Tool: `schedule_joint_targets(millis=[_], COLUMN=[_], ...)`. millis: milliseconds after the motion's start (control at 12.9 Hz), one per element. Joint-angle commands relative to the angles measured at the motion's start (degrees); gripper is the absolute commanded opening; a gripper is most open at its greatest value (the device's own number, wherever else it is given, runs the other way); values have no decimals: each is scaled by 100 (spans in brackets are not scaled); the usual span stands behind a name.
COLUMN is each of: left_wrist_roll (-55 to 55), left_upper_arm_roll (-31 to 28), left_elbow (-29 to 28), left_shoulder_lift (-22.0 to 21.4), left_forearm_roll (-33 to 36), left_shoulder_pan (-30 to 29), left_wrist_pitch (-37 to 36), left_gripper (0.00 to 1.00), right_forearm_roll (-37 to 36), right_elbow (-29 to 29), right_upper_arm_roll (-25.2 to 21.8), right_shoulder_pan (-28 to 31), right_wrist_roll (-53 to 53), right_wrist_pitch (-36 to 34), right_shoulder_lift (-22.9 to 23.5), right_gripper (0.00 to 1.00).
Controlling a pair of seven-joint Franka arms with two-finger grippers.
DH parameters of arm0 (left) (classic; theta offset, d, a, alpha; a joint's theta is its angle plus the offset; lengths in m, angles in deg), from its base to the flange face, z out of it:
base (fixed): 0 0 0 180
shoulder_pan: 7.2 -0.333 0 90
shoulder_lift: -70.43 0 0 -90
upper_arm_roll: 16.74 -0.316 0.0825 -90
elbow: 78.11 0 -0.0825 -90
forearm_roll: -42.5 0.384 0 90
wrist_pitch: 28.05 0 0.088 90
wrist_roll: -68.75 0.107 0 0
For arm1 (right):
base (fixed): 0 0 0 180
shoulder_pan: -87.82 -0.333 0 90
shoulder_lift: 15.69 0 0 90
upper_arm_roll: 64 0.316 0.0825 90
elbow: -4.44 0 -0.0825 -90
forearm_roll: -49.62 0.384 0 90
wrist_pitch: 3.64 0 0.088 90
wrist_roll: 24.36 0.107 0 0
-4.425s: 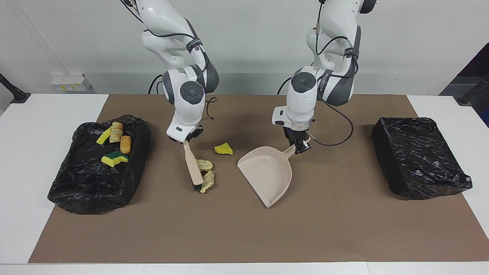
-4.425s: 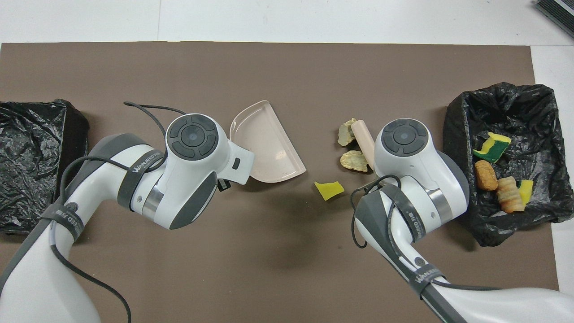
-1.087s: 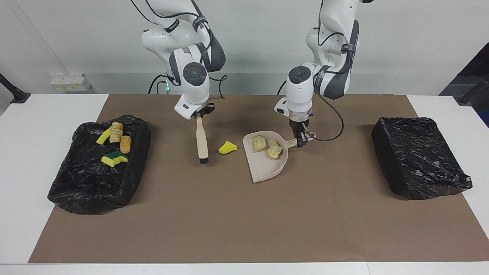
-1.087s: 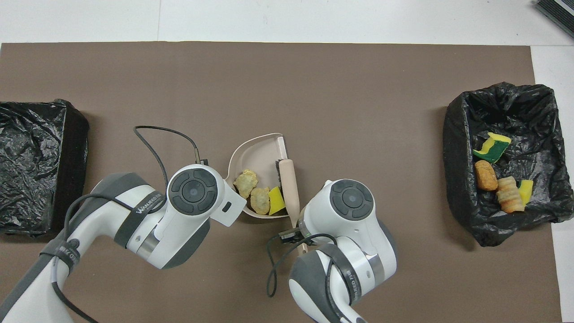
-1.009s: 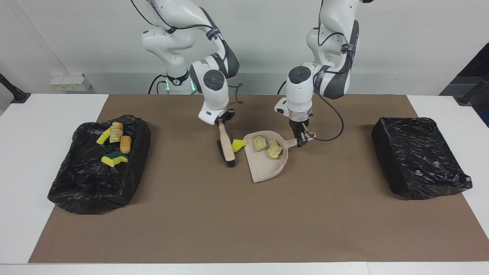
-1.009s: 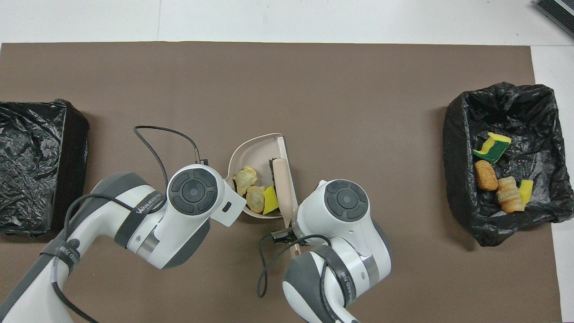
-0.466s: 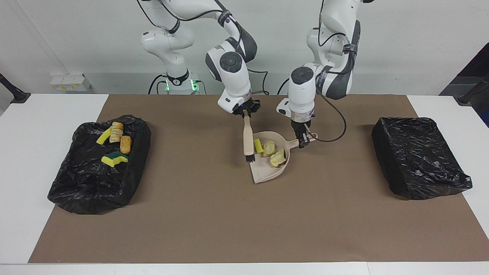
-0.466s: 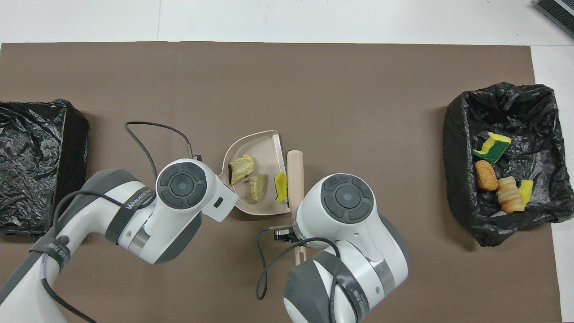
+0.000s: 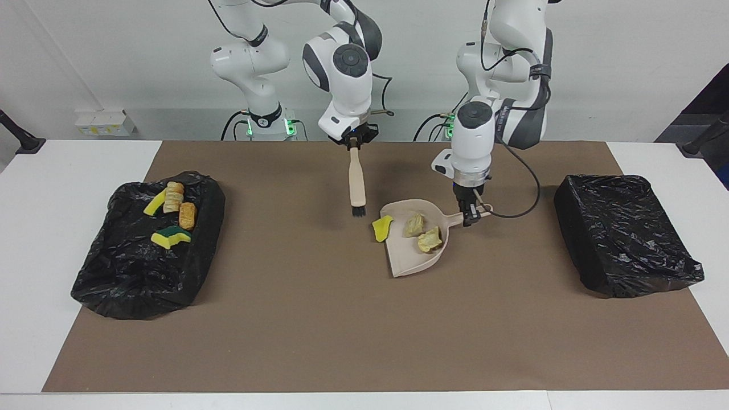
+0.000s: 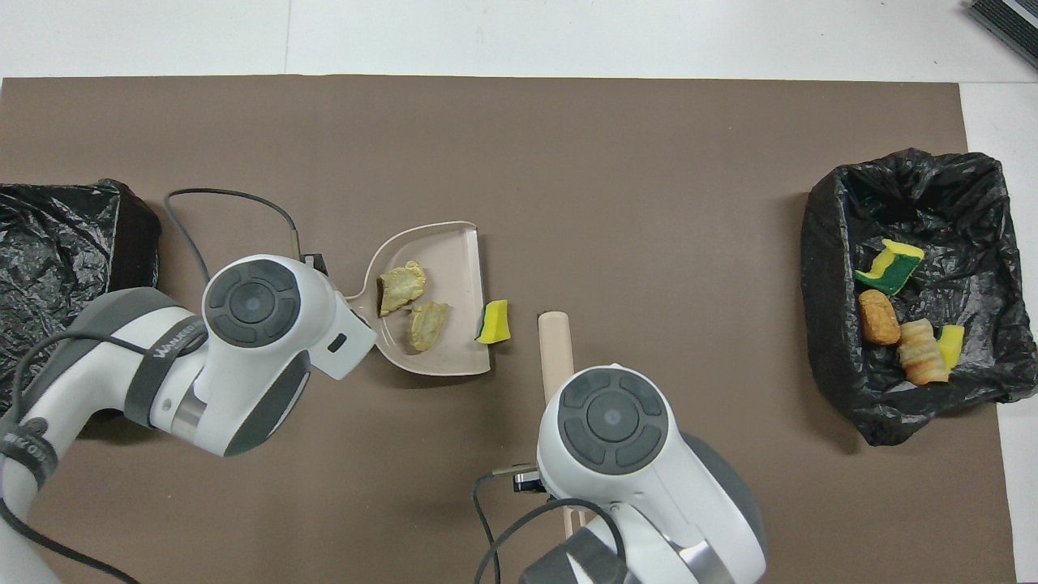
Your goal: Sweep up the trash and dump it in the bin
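Since half a second ago, your right gripper (image 9: 354, 142), clamping the brush (image 9: 357, 185), is lifting away; your left gripper (image 9: 471, 214), clamping the dustpan (image 9: 416, 259), is carrying two scraps (image 9: 422, 231) while the yellow sponge bit (image 9: 381, 227) is slipping off the lip, needing resweeping.

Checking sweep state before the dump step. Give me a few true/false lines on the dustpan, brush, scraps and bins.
1. The left gripper holds the dustpan by its handle. True.
2. The right gripper is empty. False: it holds the brush, raised above the mat.
3. Two tan scraps lie in the dustpan. True.
4. The yellow sponge bit sits deep in the pan. False: it is at the pan's open edge.
5. Both bins hold trash. False: only the bin at the right arm's end shows scraps.
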Motion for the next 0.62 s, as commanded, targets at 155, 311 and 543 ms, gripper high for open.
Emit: schedule_joint_targets(millis=[155,311,543], left_wrist_roll=[262,235,210], left_upper_arm_roll=[27,9,18], left_elbow=[-234,-270,-349], left_shoulder_lift=[-243,-155,-103], left_forearm_roll=[-19,-19,-19], left_shoulder_pan=[-143,-309,-636], left_wrist_pitch=[22,74,109], left_gripper=[0,0,0], right_forearm_roll=[13,108,198], right_elbow=[-499,-491,-17], right_upper_arm_roll=[9,9,-9], right_shoulder_pan=[-44,34,290], right_wrist_roll=[-174,-516,-966], right_wrist_pitch=[219,613,737], right_shoulder_lift=[-269,46,713], right_gripper=[0,0,0])
